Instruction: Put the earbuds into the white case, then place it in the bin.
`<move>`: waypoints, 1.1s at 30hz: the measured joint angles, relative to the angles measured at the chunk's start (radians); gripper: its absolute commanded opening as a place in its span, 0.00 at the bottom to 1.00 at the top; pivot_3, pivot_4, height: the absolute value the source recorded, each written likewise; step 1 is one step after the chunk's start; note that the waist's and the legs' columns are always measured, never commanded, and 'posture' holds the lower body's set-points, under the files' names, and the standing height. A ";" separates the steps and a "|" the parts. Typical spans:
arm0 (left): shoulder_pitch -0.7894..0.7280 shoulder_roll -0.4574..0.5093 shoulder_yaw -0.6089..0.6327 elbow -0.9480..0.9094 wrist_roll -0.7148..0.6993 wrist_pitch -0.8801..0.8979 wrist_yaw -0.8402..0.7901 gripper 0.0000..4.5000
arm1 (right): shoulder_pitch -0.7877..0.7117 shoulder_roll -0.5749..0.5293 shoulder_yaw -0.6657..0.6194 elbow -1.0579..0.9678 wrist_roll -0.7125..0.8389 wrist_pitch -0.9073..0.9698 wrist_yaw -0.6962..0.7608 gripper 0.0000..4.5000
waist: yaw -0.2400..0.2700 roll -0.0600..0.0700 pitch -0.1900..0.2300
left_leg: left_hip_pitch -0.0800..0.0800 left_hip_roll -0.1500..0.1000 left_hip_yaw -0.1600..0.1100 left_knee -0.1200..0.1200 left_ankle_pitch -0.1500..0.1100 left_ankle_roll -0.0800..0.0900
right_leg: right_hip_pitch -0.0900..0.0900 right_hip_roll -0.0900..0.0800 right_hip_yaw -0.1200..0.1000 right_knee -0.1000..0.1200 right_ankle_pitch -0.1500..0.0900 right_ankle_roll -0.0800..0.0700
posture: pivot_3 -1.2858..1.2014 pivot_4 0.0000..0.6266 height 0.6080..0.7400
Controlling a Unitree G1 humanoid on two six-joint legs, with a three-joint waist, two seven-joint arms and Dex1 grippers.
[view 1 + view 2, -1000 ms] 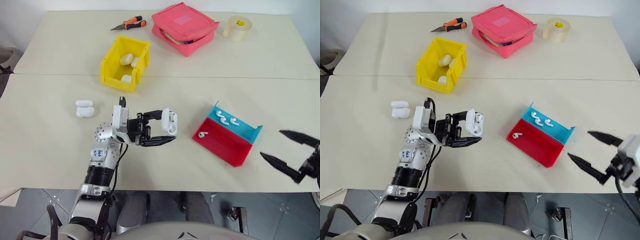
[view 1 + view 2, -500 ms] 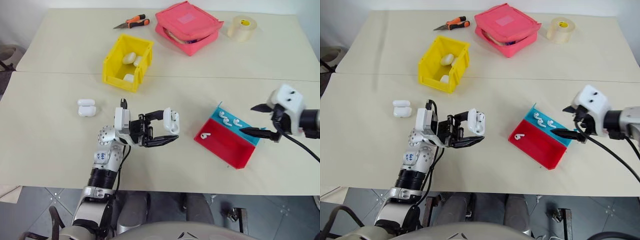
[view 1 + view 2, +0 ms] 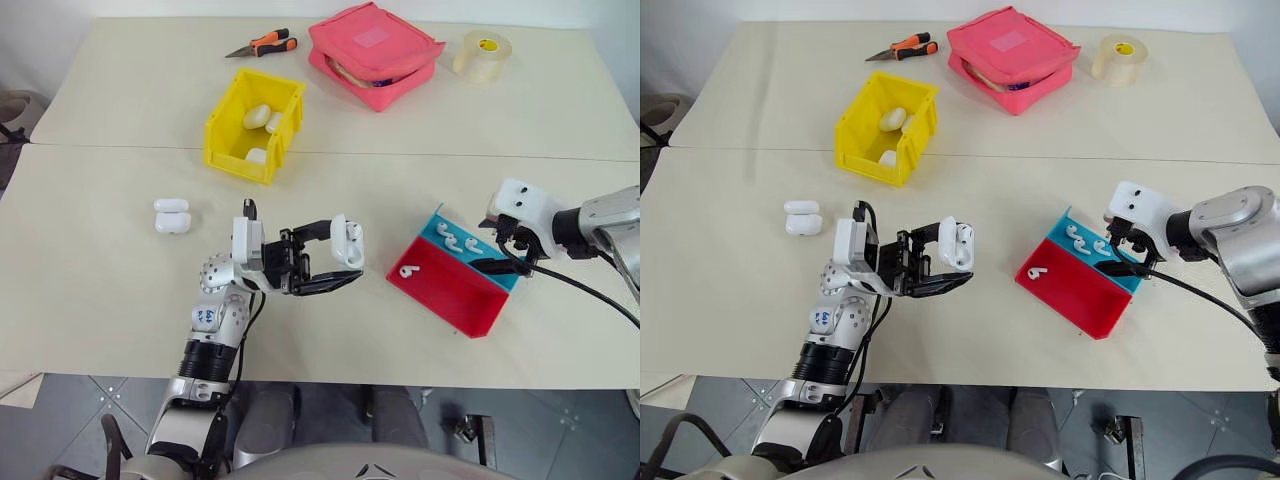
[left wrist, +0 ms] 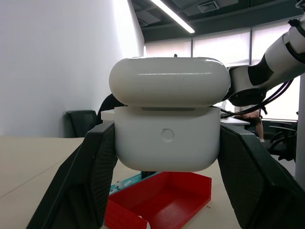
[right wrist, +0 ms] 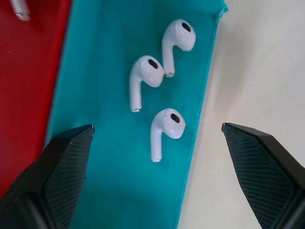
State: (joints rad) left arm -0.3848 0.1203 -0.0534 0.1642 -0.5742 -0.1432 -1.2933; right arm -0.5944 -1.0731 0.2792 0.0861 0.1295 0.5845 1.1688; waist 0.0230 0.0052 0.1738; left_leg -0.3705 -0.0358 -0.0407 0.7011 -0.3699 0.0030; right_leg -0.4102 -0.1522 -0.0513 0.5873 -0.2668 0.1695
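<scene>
We see a small glossy white plastic case [image 4: 167, 114] with a smooth shell, and tiny glossy white plastic earbuds [image 5: 164, 129] on a smooth teal tray floor [image 5: 105, 157]. The bright yellow plastic bin [image 3: 225, 128] looks smooth; the beige worktop [image 3: 100, 270] looks matt.

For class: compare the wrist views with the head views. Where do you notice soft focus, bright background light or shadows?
Left wrist view: white case sharp, bright windows and ceiling strip light behind. Right wrist view: earbuds crisp with small soft shadows on the teal tray. Head views: even light, faint shadow beside the bin.
</scene>
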 measured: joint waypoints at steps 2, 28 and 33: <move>0.000 0.000 -0.002 0.000 0.000 0.000 0.003 0.62 | -0.011 0.015 0.001 0.009 -0.017 -0.011 0.010 0.79 | -0.001 0.000 0.000 | 0.000 0.000 0.000 0.000 0.000 0.000 | 0.000 0.000 0.000 0.000 0.000 0.000 | 0.52 0.24 1.00; -0.004 -0.002 -0.009 -0.013 0.000 0.005 0.024 0.62 | -0.028 0.052 -0.012 0.068 -0.099 -0.071 0.070 0.10 | -0.001 0.000 0.000 | 0.001 0.000 0.000 0.002 0.001 -0.001 | 0.001 0.000 0.000 0.002 0.000 0.000 | 0.52 0.24 1.00; -0.004 -0.001 -0.009 -0.033 0.000 0.011 0.025 0.62 | -0.020 0.055 -0.023 0.066 -0.102 -0.074 0.069 0.10 | -0.001 0.000 0.000 | 0.001 0.000 0.000 0.002 0.001 -0.001 | 0.001 0.000 0.000 0.002 0.000 0.000 | 0.52 0.24 1.00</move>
State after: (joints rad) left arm -0.3891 0.1189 -0.0627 0.1315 -0.5744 -0.1318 -1.2683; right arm -0.6147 -1.0183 0.2565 0.1525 0.0271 0.5106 1.2380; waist 0.0224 0.0051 0.1737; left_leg -0.3692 -0.0354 -0.0409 0.7031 -0.3691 0.0016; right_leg -0.4088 -0.1518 -0.0514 0.5893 -0.2668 0.1695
